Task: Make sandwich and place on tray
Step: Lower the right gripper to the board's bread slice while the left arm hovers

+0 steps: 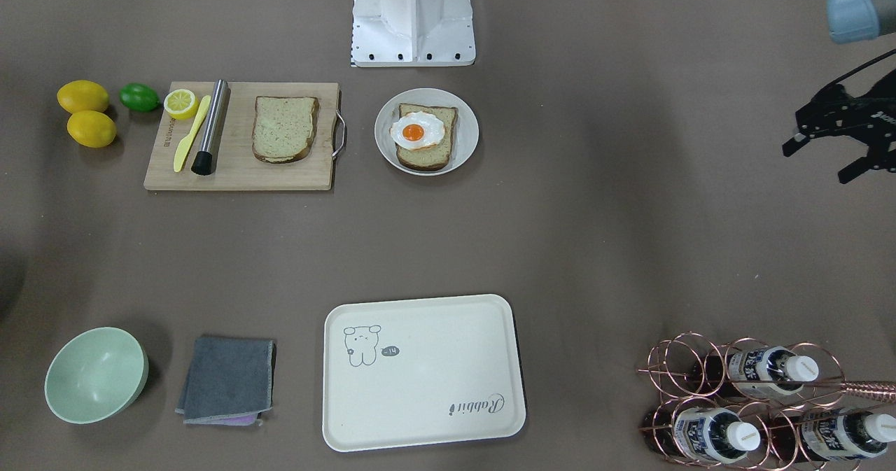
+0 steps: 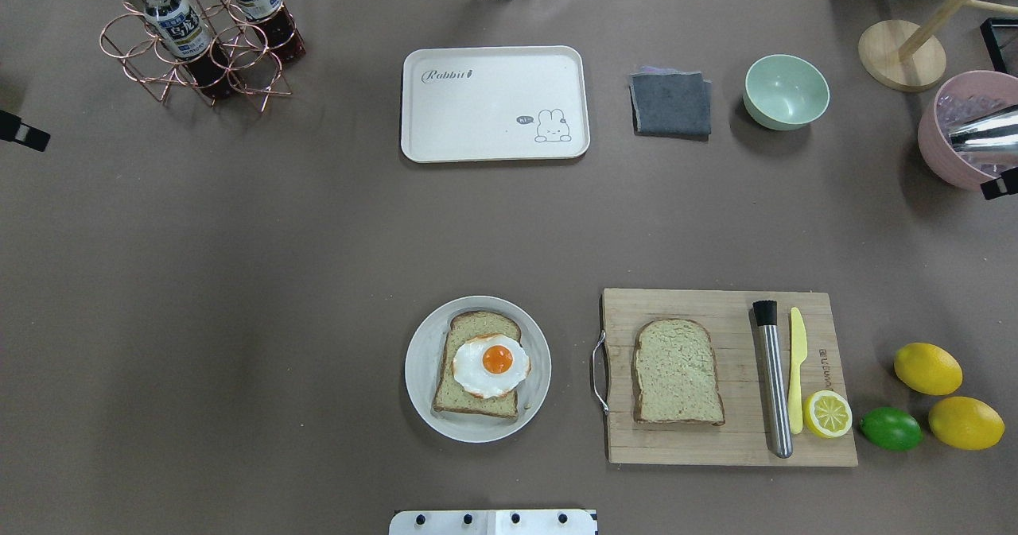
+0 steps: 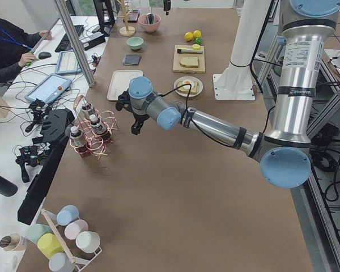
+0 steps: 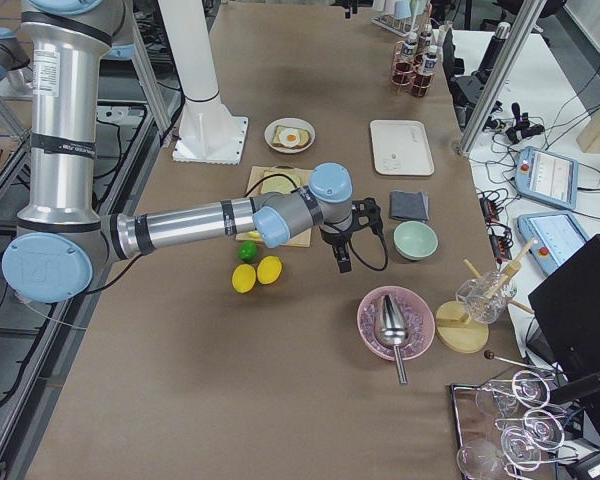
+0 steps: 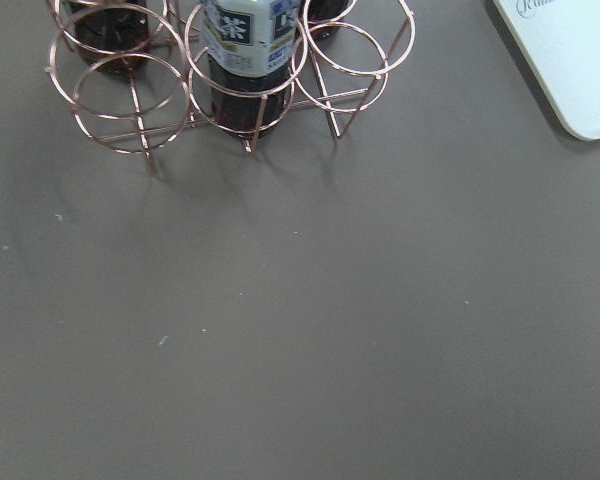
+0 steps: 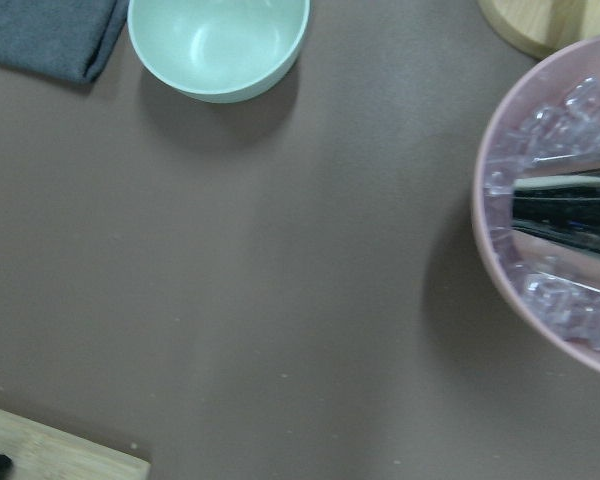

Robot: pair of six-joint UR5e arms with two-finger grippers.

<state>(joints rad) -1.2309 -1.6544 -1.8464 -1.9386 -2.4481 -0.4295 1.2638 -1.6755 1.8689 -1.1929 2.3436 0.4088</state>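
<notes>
The left gripper (image 1: 820, 163) is hanging empty, fingers apart, near the copper bottle rack (image 1: 707, 387); the right gripper (image 4: 345, 240) is hovering between the lemons (image 4: 258, 272) and the mint bowl (image 4: 416, 240), its fingers wide open. Nearest the robot, the egg-topped slice (image 2: 469, 400) is sitting on the round plate (image 2: 425, 336), the second slice (image 2: 678, 372) lying on the cutting board (image 2: 716, 440). Capping looks next, calling for a grasp on that slice's edge; the tray (image 2: 477, 114) is lying bare, farthest.
</notes>
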